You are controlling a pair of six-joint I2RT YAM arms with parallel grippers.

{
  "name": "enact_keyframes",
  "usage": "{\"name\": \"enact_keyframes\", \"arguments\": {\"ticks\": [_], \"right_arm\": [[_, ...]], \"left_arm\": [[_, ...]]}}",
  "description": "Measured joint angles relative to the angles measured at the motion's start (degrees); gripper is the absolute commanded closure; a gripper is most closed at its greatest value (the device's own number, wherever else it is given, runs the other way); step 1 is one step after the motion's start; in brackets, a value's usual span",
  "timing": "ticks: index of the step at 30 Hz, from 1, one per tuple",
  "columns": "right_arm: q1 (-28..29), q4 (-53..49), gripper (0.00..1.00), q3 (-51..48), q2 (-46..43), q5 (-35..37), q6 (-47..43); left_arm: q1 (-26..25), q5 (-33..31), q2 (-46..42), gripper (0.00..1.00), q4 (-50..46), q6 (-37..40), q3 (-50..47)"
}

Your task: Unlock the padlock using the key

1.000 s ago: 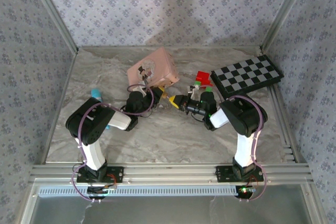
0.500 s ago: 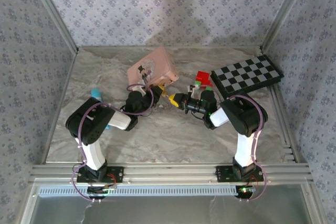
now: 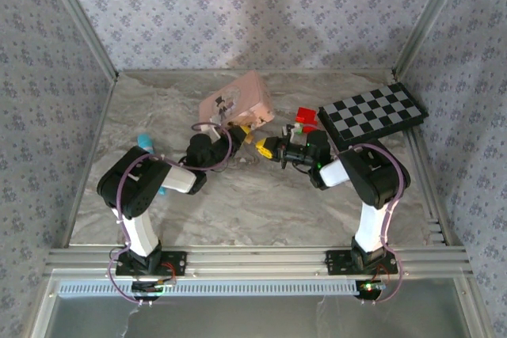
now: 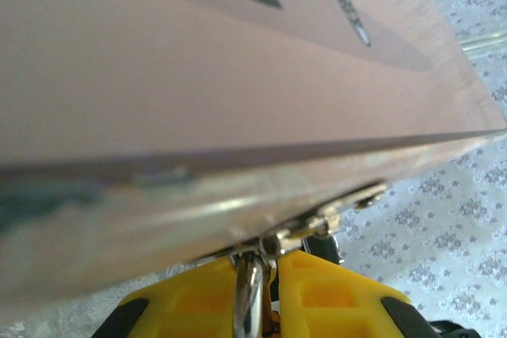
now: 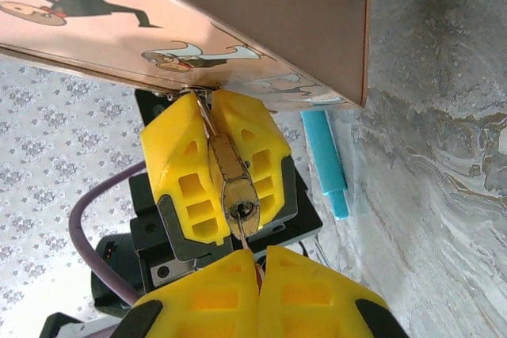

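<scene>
Since last check right gripper [image 5: 258, 257], clamped on key [image 5: 245, 240], has brought it to padlock [image 5: 230, 168], itself clamped in left gripper [image 5: 208, 107]; key meets keyhole [image 5: 242, 211], turn pending.

Black-and-white arms [image 3: 141, 231], purple cables [image 5: 83, 215], slotted yellow fingers [image 5: 184, 165]

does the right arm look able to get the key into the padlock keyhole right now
Likely yes: the left gripper holds the padlock with its keyhole facing the right gripper, nothing lies between them, and the key tip seems to be at the keyhole.
</scene>
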Motion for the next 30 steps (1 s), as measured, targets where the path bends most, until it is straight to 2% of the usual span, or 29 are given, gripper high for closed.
{"name": "enact_keyframes", "arguments": {"ticks": [7,12,17,23,26,30], "right_arm": [[-0.8,0.0,1.0,0.2,-0.2,-2.6,-0.6],[-0.6,-3.8,1.0,0.3,-2.1,-2.1,-5.8],[0.6,-15.2,1.0,0.4,-7.4,1.9,-17.8],[3.0,-38.5,1.0,3.5,-16.5,9.5,-38.0],[3.0,-42.8,1.0,4.7,-17.5,9.9,-41.5],[3.0,-40.8,1.0,4.7,-15.7,9.1,-39.5]], "left_arm": [[0.6,3.2,0.0,1.0,-0.2,1.4,0.7],[0.7,3.5,0.0,1.0,-0.2,1.3,0.8],[0.6,4.0,0.0,1.0,-2.2,0.7,1.4],[0.0,4.4,-0.7,1.0,-5.5,-1.2,1.8],[-0.2,4.4,-1.2,1.0,-6.3,-1.4,1.8],[-0.2,3.8,-1.2,1.0,-7.6,-1.5,1.8]]}}
